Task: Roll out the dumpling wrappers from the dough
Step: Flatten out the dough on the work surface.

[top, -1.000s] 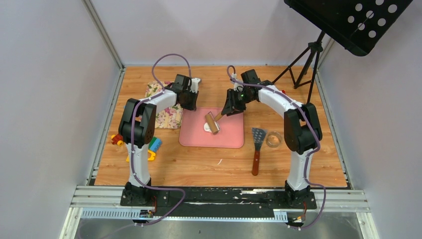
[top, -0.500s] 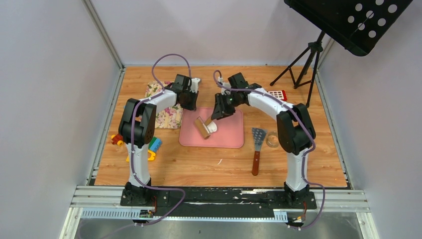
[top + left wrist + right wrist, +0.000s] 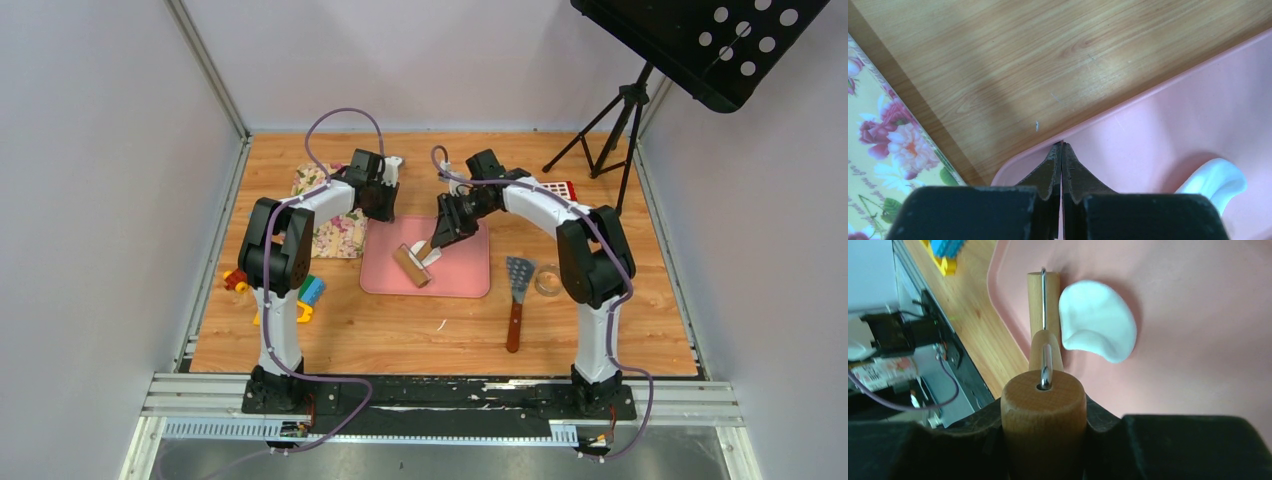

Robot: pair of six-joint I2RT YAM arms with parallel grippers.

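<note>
Sliding toward 8 o'clock over the last second, the roller (image 3: 410, 266) had come off the dough (image 3: 431, 257). The dough lay on the pink mat (image 3: 462, 276) just beside the roller, at its 2 o'clock, one edge apparently curled. The right claw (image 3: 434, 241) gripped the roller's handle. The left claw (image 3: 1061, 150) was closed, its tips at the mat's 11 o'clock corner.

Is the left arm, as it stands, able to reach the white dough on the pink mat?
Probably yes: the dough lies near the shut left end effector, with only bare mat between them.
</note>
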